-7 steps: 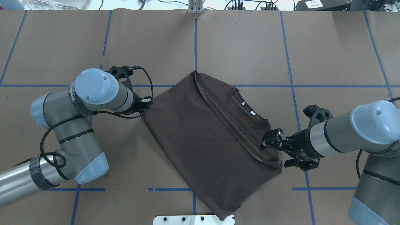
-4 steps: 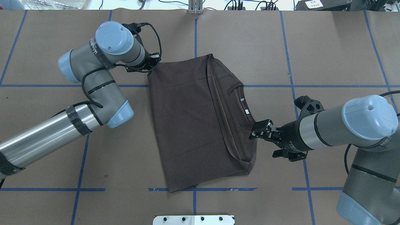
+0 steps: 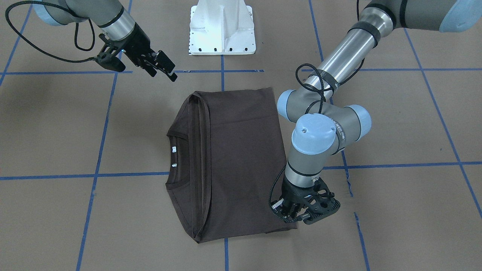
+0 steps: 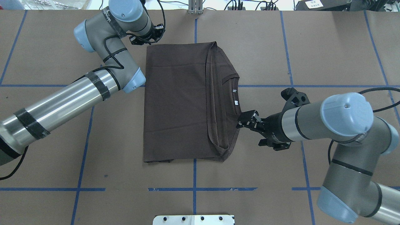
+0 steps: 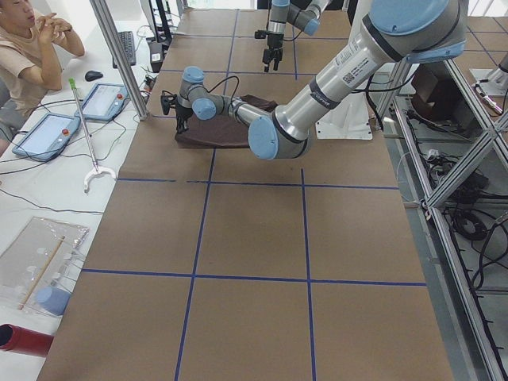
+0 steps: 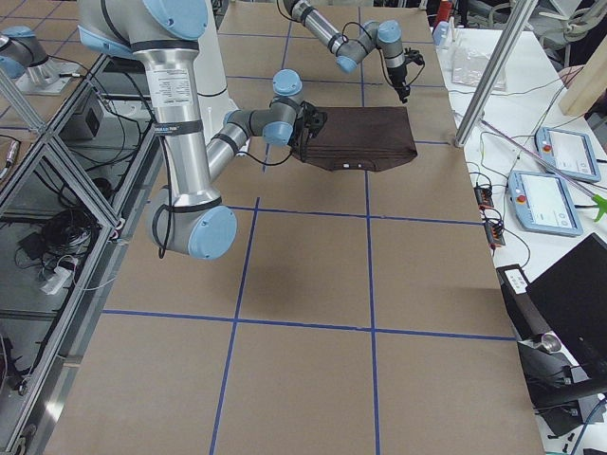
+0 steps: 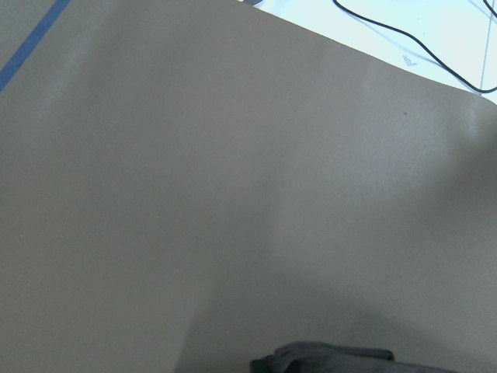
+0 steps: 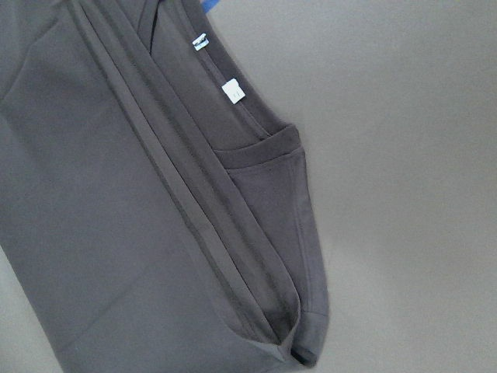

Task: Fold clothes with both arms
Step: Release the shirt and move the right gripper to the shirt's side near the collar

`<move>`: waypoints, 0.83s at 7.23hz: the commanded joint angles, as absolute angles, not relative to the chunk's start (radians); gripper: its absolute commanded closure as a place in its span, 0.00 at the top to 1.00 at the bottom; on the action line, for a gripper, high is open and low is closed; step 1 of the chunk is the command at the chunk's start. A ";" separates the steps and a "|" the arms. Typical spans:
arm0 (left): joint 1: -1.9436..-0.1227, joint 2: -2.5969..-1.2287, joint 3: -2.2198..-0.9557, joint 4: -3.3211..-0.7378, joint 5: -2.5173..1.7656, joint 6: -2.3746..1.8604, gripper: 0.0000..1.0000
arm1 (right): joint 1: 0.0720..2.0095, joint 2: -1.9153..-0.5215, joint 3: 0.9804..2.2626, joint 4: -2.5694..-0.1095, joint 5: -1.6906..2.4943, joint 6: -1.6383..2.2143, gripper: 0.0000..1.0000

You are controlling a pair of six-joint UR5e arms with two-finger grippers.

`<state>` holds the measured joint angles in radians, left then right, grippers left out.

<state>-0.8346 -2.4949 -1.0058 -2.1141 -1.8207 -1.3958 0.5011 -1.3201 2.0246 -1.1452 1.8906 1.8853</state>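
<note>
T-shirt [image 4: 175,103] lies between left gripper [image 3: 287,214] and right gripper [image 3: 164,67].

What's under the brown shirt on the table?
The shirt lies flat on the brown table. A blue tape line runs up to its collar side and disappears beneath it. Whatever else lies under the cloth is covered.

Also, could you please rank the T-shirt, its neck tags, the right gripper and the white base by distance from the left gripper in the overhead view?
From the left gripper:
1. T-shirt: its top-left corner lies right by the gripper.
2. Neck tags: at the collar, on the shirt's right.
3. Right gripper: just beyond the tags.
4. White base: bottom edge, centre.
</note>
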 commanded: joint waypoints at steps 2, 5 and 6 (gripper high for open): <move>-0.838 -2.162 -1.447 -2.114 -1.951 -1.402 0.52 | 0.431 -1.166 1.875 -1.267 1.823 1.680 1.00; -0.825 -2.149 -1.468 -2.114 -1.953 -1.433 0.52 | 0.419 -1.045 1.729 -1.372 1.813 1.345 1.00; -0.816 -2.149 -1.465 -2.114 -1.951 -1.439 0.52 | 0.411 -1.014 1.704 -1.414 1.798 1.294 1.00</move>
